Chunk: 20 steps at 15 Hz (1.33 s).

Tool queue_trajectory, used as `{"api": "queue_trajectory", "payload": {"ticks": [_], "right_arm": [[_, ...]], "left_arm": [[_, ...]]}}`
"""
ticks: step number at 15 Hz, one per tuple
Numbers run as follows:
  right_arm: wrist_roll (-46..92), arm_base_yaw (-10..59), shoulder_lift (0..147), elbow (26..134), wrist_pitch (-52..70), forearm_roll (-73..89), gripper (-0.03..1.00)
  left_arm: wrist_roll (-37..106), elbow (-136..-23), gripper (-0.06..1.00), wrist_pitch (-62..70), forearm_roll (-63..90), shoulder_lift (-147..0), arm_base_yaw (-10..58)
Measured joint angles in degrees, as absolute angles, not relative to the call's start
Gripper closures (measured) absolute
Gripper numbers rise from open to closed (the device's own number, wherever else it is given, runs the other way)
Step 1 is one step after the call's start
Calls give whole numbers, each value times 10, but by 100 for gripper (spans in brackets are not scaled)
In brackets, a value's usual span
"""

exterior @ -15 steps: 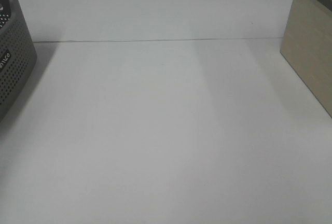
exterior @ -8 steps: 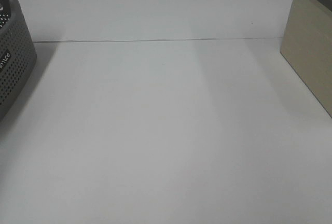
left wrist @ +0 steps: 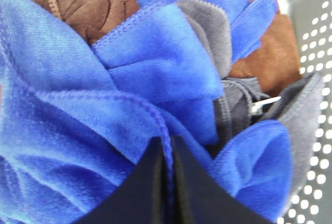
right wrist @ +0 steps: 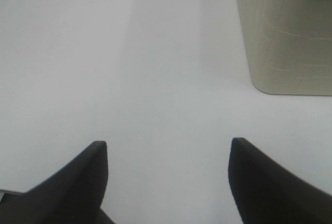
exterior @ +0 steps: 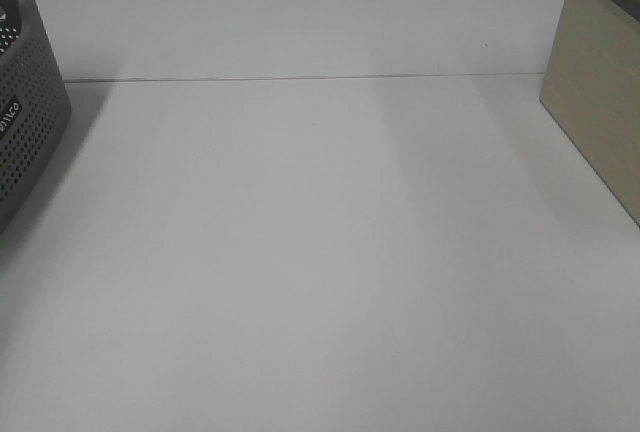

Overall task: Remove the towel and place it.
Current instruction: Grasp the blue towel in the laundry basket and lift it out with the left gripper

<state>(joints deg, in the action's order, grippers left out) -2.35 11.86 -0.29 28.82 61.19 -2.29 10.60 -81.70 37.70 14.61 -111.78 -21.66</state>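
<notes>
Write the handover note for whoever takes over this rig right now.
Left gripper: fingers shut on a fold of the towel, down inside the perforated basket.
Right gripper: open, holding nothing, over the white table near the beige bin.
Towel: bunched in the basket among a brown cloth and a grey cloth; none of it shows on the table in the high view.
Done: grasp made.
Left: lift the towel out, probably watching that the other cloths do not drag along, then place it.
</notes>
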Motion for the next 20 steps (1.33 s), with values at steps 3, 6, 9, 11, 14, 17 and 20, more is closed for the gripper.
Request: {"api": "queue_trajectory", "payload": {"ticks": [3,6,9,11,14,17,20], "right_arm": [[-23,119,-3,288,612,-23,31],[-23,119,-3,288,612,-23,31],[-23,119,-3,288,612,-23,31],[-23,119,-3,288,612,-23,31],[-23,119,-3,288,612,-23,31],[-23,119,-3,288,612,-23,31],[-23,119,-3,288,612,-23,31]], "left_arm": [[106,-827,94,414,153,-1081,-217],[106,-881,94,482,153,-1018,-217],[106,-955,94,556,155,-965,-217],[106,-1033,94,620,158,-936,-215],[143,-1165,94,674,169,-911,-164],[248,-1275,94,693,194,-908,-23],[327,-1278,94,700,197,-908,49]]}}
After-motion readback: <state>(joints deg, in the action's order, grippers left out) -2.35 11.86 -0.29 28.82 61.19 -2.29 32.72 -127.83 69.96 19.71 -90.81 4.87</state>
